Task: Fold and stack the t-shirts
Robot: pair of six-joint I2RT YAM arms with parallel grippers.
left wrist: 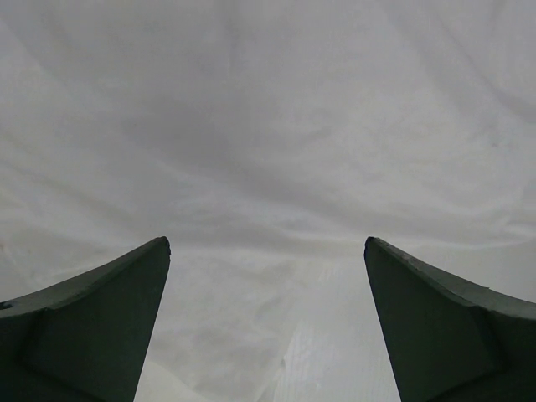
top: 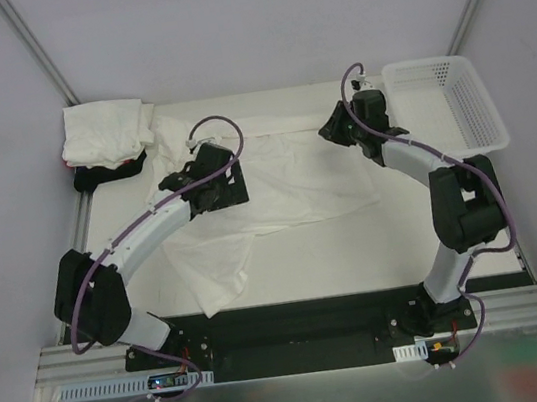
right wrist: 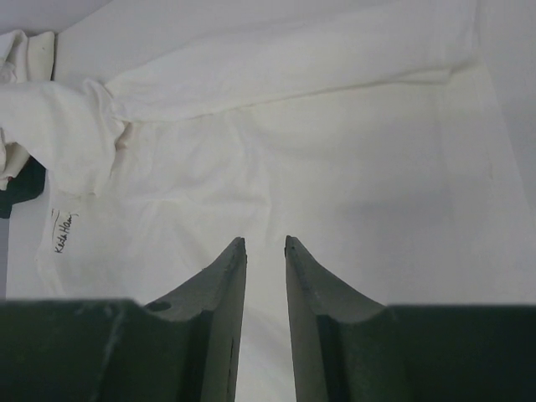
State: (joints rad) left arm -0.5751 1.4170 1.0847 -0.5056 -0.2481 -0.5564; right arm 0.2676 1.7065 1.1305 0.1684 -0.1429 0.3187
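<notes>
**Inspector:** Two grippers examined. The left gripper stands spread wide with nothing in its grasp. It is set over the spread white t-shirt, and its wrist view is filled with wrinkled white cloth.

**Clerk:** And the right?

**Inspector:** The right gripper is narrowed to a slim slit. White cloth shows through the slit, but none of it is nipped. The gripper sits at the shirt's far right edge, near the white mesh basket.

**Clerk:** Location of the garments?

**Inspector:** The spread shirt lies rumpled across the middle of the table. One part trails toward the near edge beside the left arm. A small black script mark shows on white cloth at the left of the right wrist view. A stack of white t-shirts occupies the far left corner, resting on a black t-shirt. I cannot tell whether the stack and the spread shirt touch or lie just beside each other.

**Clerk:** The basket?

**Inspector:** Far right corner, upright, apart from the spread shirt.
</notes>
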